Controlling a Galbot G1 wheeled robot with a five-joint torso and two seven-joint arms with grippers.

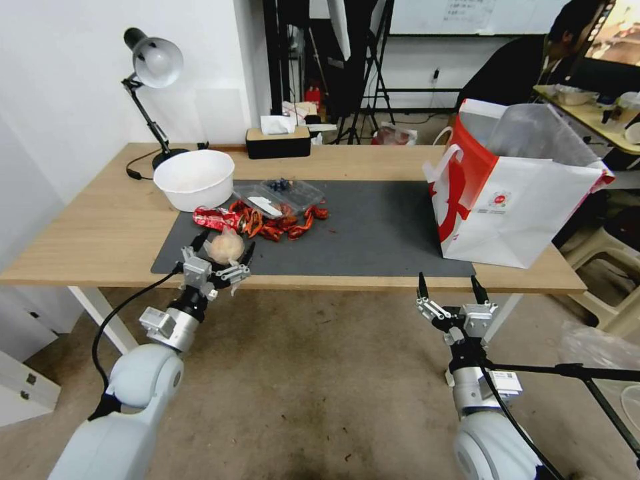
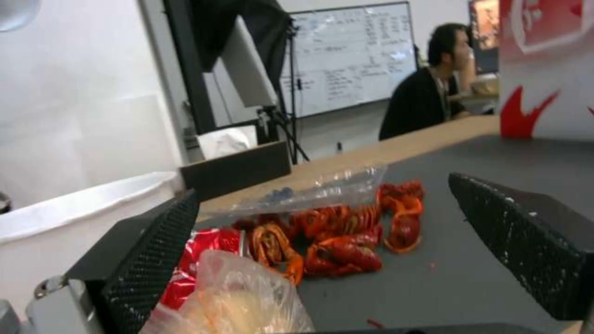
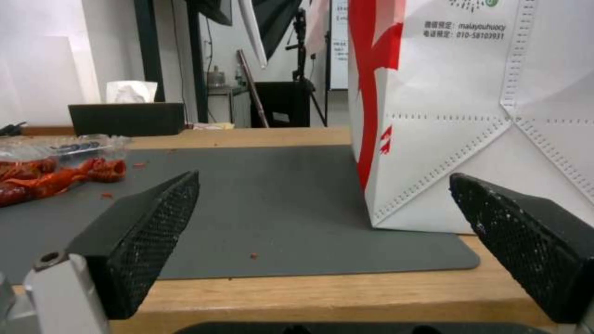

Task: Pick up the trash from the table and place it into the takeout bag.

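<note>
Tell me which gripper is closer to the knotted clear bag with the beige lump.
Left. The left gripper is open with its fingers on either side of the knotted clear bag at the mat's near edge. The right gripper hangs open off the table's front edge, below the takeout bag.

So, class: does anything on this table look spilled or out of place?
Yes. Red scraps lie loose on the grey mat beside a clear tray, with crumbs strewn toward the takeout bag.

Red scraps [image 1: 280, 225] on a dark grey mat [image 1: 373, 233]; white takeout bag [image 1: 513, 207] with red sides.
</note>
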